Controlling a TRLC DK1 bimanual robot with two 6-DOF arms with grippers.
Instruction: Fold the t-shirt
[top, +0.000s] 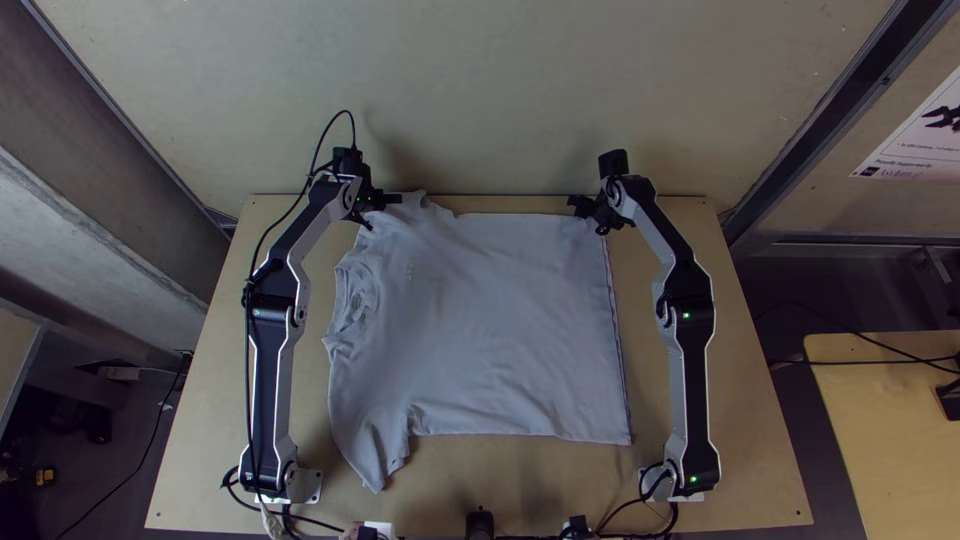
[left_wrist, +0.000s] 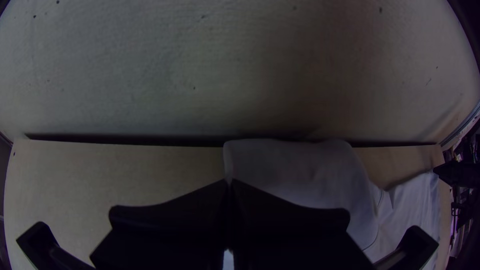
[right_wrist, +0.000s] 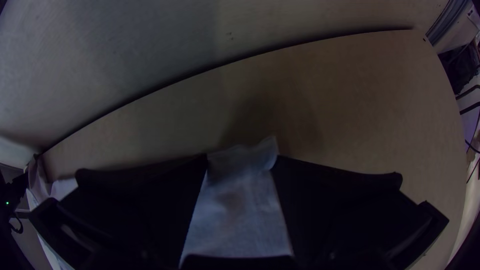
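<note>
Right, the left gripper (top: 380, 212) has its fingers together, clamped on a sleeve (left_wrist: 295, 165); the right gripper (top: 588, 218) stands apart around the hem corner (right_wrist: 240, 200). The t-shirt (top: 490, 320) lies spread between them.

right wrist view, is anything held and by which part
Nothing: the right pincer is open, and a hem corner of the t-shirt lies unpinched between its fingers.

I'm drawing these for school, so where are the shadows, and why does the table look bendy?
Top view: soft shadows on the pale surface beyond the table. Right wrist view: a shadow just past the t-shirt; the table's far edge curves, probably from the fisheye lens. Left wrist view: dim, the left gripper nearly black.
</note>
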